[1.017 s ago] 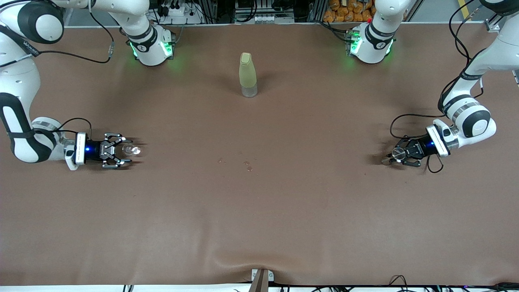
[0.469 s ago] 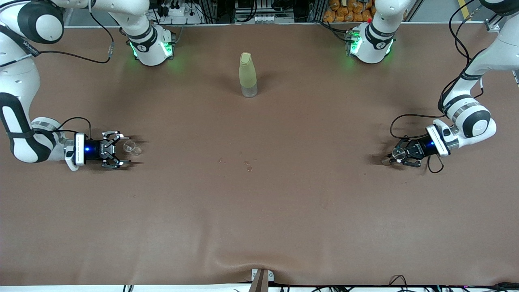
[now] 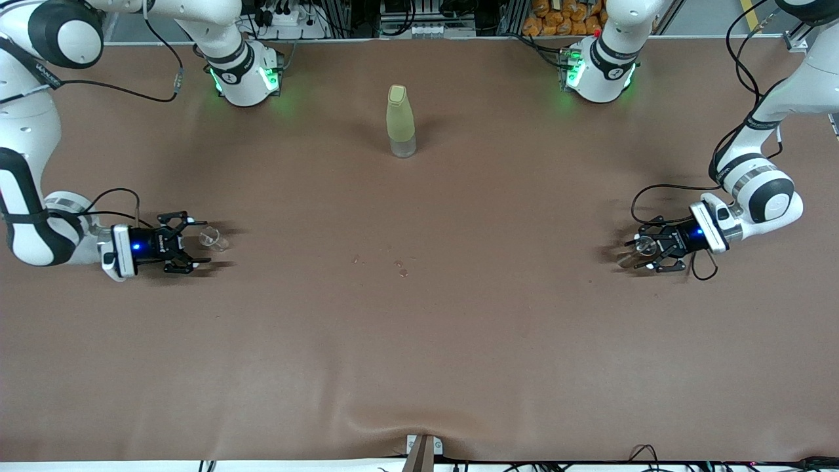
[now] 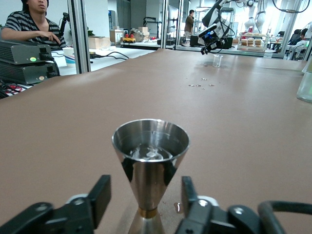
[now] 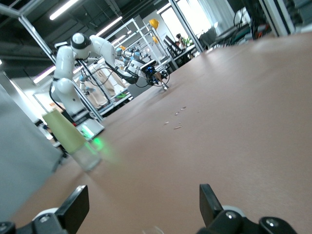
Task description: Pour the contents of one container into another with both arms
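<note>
Now both end effectors are open. Right end effector sits by the beaker; left end effector straddles the jigger. Both stand on the counter. Pull back slowly, without bumping them.

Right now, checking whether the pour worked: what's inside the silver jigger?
The jigger stands upright on the table; its upper cup holds clear liquid. Its lower cone faces down, so its inside is hidden.

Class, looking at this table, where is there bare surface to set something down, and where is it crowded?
Bare: the wide brown tabletop nearer the camera than both pincers, and the stretch between the tall yellow-green bottle and the small spilled droplets. Crowded: the right pincer, open, beside the tiny clear glass beaker; the left pincer, open around the silver hourglass-shaped jigger.
</note>
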`<state>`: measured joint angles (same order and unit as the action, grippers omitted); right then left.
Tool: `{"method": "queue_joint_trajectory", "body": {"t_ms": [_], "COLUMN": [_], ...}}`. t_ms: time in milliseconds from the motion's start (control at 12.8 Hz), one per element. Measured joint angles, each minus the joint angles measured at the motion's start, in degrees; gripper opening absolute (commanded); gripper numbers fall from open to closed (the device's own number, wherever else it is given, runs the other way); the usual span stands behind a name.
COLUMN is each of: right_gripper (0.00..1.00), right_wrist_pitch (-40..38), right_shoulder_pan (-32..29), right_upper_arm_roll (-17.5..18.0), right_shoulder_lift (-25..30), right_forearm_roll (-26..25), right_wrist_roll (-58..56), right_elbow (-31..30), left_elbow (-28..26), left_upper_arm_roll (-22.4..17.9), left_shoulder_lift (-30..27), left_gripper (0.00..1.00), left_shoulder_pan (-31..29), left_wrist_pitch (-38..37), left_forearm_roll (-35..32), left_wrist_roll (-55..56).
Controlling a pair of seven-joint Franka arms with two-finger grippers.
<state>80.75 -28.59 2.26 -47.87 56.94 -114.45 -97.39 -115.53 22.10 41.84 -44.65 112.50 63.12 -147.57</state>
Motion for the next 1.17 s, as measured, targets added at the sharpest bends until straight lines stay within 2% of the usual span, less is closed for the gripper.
{"method": "queue_joint_trajectory", "body": {"t_ms": [78, 156, 391, 626, 860, 1173], "right_gripper": [1.00, 1.00, 1.00, 1.00, 1.00, 1.00], "right_wrist_pitch": [-0.51, -0.67, -0.76, -0.74, -0.75, 0.71], "right_shoulder_pan": [0.26, 0.70, 2.93, 6.02, 8.84, 13.22], "right_upper_arm_roll": [0.29, 0.50, 0.60, 0.66, 0.75, 0.76], "right_shoulder_lift": [0.49, 1.26, 4.62, 9.14, 14.65, 19.53], "right_forearm_roll": [-0.34, -0.60, -1.22, -5.97, -10.79, -16.89], "right_wrist_roll": [4.27, 8.46, 22.38, 39.45, 55.33, 70.24], "right_elbow": [1.85, 3.74, 9.39, 14.89, 17.46, 19.45], "left_elbow": [0.10, 0.38, 2.91, 7.41, 14.17, 20.05], "left_upper_arm_roll": [0.00, 0.00, 0.02, 0.01, -0.32, 0.80], "left_shoulder_lift": [-0.01, -0.05, -0.95, -3.09, -5.01, -11.32], "left_gripper": [0.98, 1.00, 1.00, 1.00, 1.00, 1.00], "left_shoulder_pan": [-0.03, -0.08, -0.36, -1.09, -2.06, -1.92], "left_wrist_pitch": [-0.11, -0.42, -2.48, -6.38, -13.19, -15.07], "left_forearm_roll": [-0.09, -1.12, -6.90, -14.27, -21.65, -29.08], "left_wrist_roll": [0.58, 1.85, 10.40, 20.61, 33.84, 53.24]}}
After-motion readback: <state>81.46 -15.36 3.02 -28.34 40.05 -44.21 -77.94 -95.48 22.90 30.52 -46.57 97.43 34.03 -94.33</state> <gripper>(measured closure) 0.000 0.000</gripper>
